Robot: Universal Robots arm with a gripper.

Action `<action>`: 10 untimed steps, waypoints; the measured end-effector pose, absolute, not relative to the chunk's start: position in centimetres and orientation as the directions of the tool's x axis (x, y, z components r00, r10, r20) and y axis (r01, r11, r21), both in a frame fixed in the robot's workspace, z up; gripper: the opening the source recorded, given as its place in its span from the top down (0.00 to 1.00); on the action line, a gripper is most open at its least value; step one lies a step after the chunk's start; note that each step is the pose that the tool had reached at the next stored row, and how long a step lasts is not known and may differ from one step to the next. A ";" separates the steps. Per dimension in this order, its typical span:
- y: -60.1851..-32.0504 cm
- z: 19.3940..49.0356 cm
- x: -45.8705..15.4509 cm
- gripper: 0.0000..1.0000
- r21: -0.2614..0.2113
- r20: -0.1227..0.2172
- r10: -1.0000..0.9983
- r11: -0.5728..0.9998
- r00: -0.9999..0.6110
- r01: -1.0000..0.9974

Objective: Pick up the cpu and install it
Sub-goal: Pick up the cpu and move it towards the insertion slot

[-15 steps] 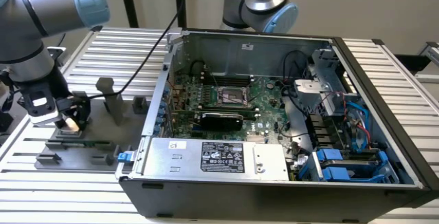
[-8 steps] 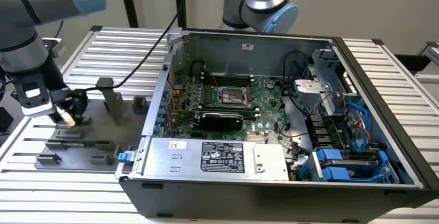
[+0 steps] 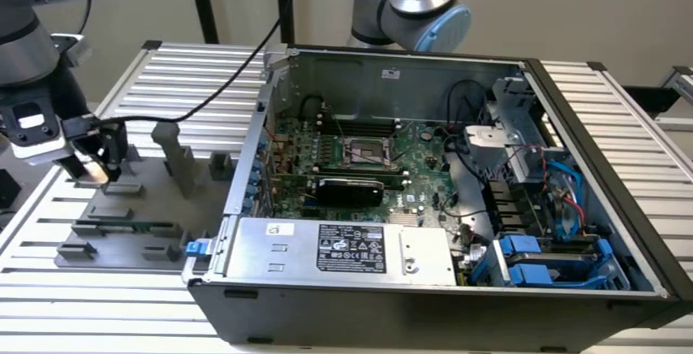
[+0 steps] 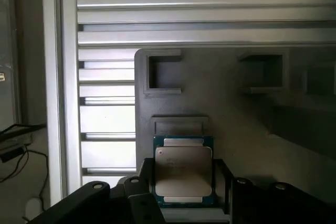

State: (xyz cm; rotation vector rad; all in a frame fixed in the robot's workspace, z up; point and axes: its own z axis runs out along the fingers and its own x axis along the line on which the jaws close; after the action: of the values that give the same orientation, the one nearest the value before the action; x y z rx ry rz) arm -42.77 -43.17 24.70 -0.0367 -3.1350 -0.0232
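The cpu [image 4: 182,170], a flat square chip with a silvery top and a blue-green rim, sits between the dark fingers [image 4: 144,182] of my gripper [image 4: 184,182], which press against its two sides. In the exterior view my gripper [image 3: 93,167] hangs at the far left over the grey fixture plate [image 3: 130,216], with the pale cpu [image 3: 92,173] showing between its fingers. Whether the chip still touches the fixture I cannot tell. The black socket frame [image 3: 366,153] lies on the motherboard inside the open computer case [image 3: 433,289], well off toward the exterior view's right.
Grey fixture blocks [image 3: 174,155] stand upright on the plate between gripper and case. The case's left wall [image 3: 255,143] rises beside the plate. Two recessed pockets [image 4: 164,72] mark the fixture in the wrist view. A second arm [image 3: 417,5] stands behind the case on the slatted table [image 3: 109,305].
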 end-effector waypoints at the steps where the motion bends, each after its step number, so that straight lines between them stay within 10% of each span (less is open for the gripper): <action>1: -43.2 25.1 -42.8 0.45 0.015 0.007 0.023 1.000 -1.000 0.023; 10: -43.2 29.3 -42.6 0.45 0.015 0.007 0.023 1.000 -1.000 0.023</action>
State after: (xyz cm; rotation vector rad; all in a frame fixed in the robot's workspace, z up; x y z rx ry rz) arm -42.61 -43.18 29.27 -0.0356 -3.1348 -0.0230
